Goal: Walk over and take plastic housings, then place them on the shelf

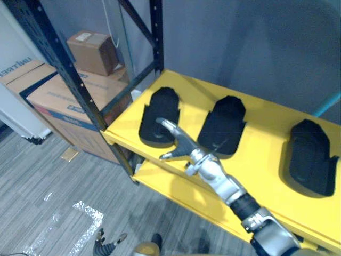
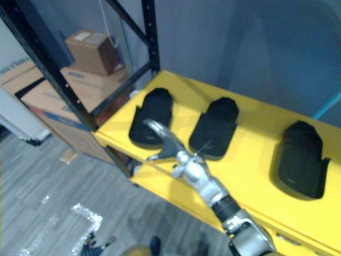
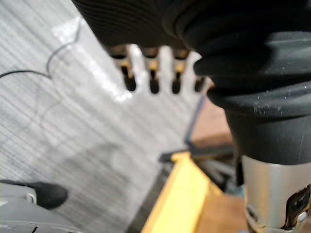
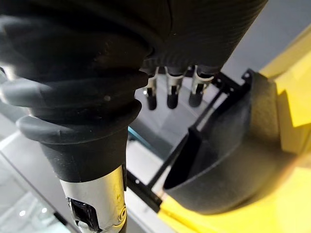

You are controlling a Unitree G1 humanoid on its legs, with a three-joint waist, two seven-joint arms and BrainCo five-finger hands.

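Three housings: left housing, middle housing and right housing, black plastic, lying flat in a row on the yellow shelf, well apart from each other.
Left housing: near the shelf's left front corner, one end close to the front edge.
Middle housing: about mid-shelf, set back a bit from the front edge.
Right housing: toward the shelf's right end.
Right hand: reaches in over the front edge, fingers stretched nearly straight, thumb out to the side, nothing in its grasp. Fingertips sit over the near end of the left housing. Can't tell if they touch it.
Why so: a flat, open hand above a seated part reads like letting go or nudging it square, not a pickup. This is a guess.
Spacing reason: the gaps likely leave finger room beside each part.
Left hand: low by the floor, fingers straight and relaxed, empty, idle.
Task state: looks late, with all three parts lying on the shelf.
Surroundings: black rack post at the shelf's left corner, cardboard boxes behind it.
Risk: the left part is close to the front edge, so a careless pull-back could drag it off.
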